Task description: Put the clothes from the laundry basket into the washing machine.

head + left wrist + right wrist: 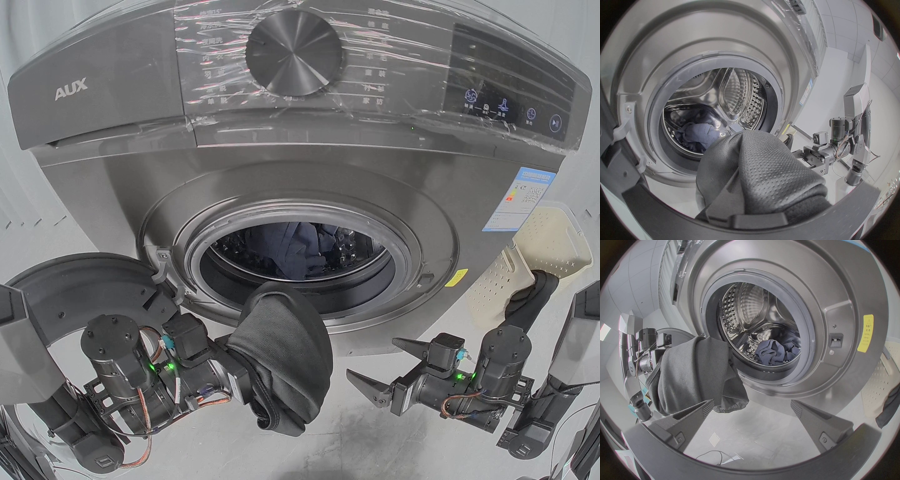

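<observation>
A dark grey garment (pixel 284 359) hangs draped over my left gripper (pixel 250 381), which is shut on it just below the washing machine's open drum mouth (pixel 300 262). The same garment (pixel 765 175) covers the fingers in the left wrist view, and it shows as a bundle (pixel 693 374) in the right wrist view. Dark blue clothes (pixel 300 247) lie inside the drum (pixel 775 351). My right gripper (pixel 381 369) stands open and empty to the right, its fingers (pixel 818 424) spread wide. A cream laundry basket (pixel 550 250) at the far right has a dark cloth (pixel 537 294) hanging over its rim.
The washer's round door (pixel 81 294) is swung open at the left, behind my left arm. The grey floor (pixel 350 437) lies below both grippers. A yellow sticker (pixel 865 333) sits beside the door latch.
</observation>
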Robot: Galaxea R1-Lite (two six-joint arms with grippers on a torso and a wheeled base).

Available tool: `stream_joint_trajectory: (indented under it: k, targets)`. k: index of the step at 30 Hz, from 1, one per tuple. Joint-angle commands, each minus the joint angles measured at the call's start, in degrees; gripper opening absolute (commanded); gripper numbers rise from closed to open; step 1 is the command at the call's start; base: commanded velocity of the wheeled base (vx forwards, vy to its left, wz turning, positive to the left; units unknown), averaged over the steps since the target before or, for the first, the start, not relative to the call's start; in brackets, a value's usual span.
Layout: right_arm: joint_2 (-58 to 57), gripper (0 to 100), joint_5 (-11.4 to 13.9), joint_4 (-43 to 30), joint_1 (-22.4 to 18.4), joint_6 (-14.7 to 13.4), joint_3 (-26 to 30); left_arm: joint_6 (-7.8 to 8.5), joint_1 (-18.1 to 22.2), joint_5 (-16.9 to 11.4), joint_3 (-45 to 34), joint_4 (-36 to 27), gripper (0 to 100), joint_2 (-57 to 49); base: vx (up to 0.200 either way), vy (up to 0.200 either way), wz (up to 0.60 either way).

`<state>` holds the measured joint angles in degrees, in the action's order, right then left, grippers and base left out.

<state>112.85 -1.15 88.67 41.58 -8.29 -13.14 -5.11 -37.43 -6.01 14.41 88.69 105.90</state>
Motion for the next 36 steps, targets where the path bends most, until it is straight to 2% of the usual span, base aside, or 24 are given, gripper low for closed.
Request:
stream_joint_trajectory:
  k: [1, 8, 14, 25, 29, 32, 36]
  targets:
    - [-0.1, 100, -0.1, 0.0, 0.8, -0.1, 0.1, 0.01, -0.3, 0.0, -0.1, 0.0, 0, 0.0, 0.000, 0.000, 0.00]
    - [-0.2, 100, -0.2, 0.0, 1.2, -0.4, 0.0, 0.63, 0.2, 0.0, 0.0, 0.0, 0, 0.1, 0.000, 0.000, 0.00]
    - [-0.2, 100, -0.3, 0.0, 1.2, -0.4, 0.2, 0.54, 0.1, 0.4, -0.1, 0.0, 0, 0.1, 0.000, -0.200, 0.00]
    - [-0.3, 100, -0.1, -0.1, 1.7, -0.4, 1.4, 0.54, 0.2, 0.5, 0.0, 0.0, 0, 1.2, 0.000, 0.000, 0.00]
    - [-1.1, 100, -0.1, 0.0, 5.5, -0.3, 5.1, 0.63, 0.3, 1.1, -0.2, 0.0, 0, 1.6, 0.000, 0.000, 0.00]
    - [-2.6, 100, -0.1, -0.1, 8.2, -0.3, 6.1, 0.36, 0.0, 3.1, 0.0, 0.0, 0, 2.3, 0.000, 0.000, 0.00]
    - [-2.8, 100, -0.3, -0.1, 10.2, -0.4, 7.1, 0.71, 0.0, 3.5, 1.2, 0.0, 0, 5.9, 0.000, 0.000, 0.00]
